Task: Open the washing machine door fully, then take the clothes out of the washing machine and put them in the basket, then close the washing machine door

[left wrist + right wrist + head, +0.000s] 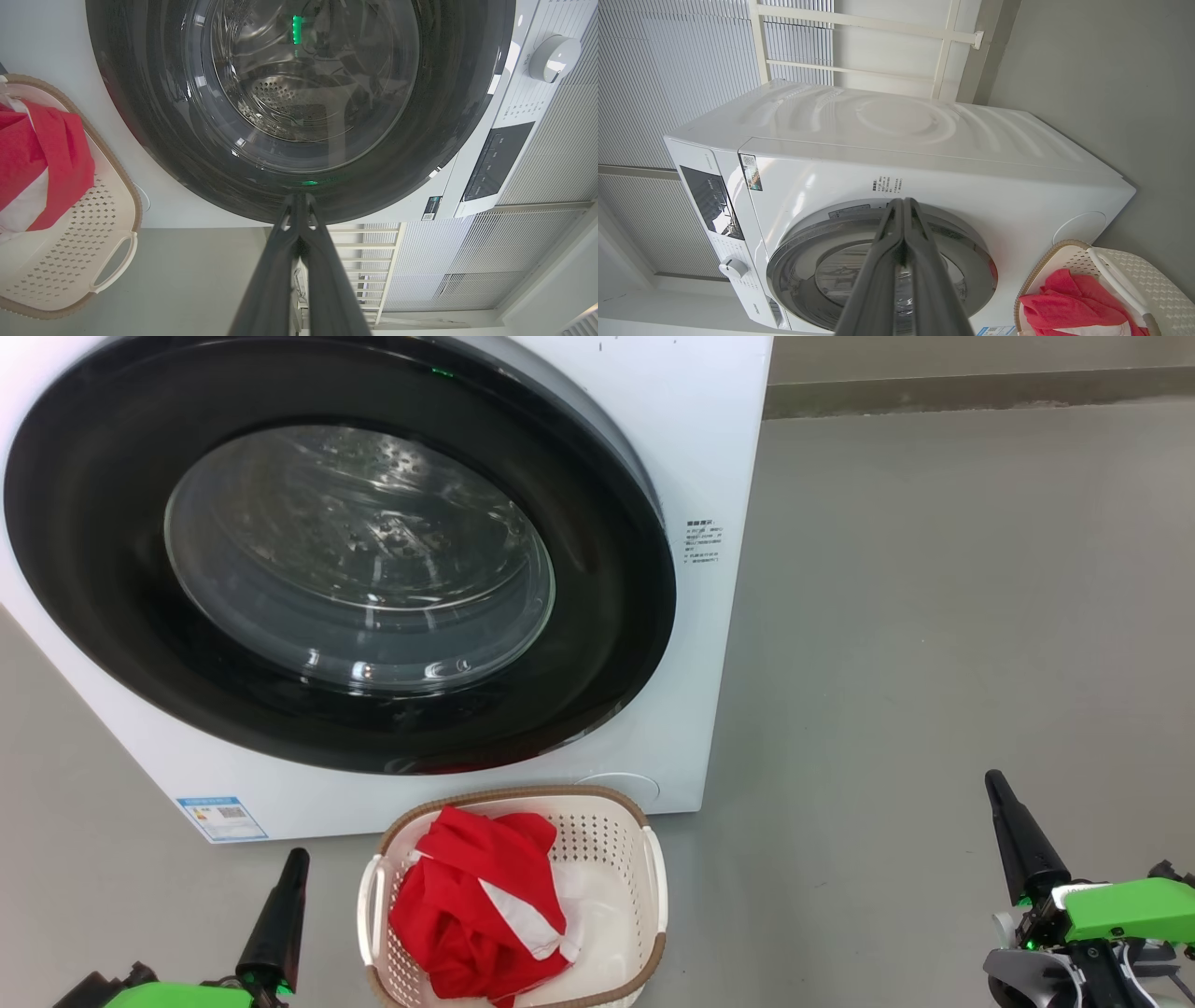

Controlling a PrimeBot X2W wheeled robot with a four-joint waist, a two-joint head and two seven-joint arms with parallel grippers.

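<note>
Grey floor [934, 616] runs to a darker skirting strip [980, 394]; ribbed white panelling [668, 70] (finely grooved) flanks a cream railing [859, 23].

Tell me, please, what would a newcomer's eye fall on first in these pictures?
The big glossy black washing machine door, apparently closed, dominates the head view's upper left. Below it, the bright red clothes lie heaped in the cream basket, with the left gripper and right gripper shut at the lower corners.
</note>
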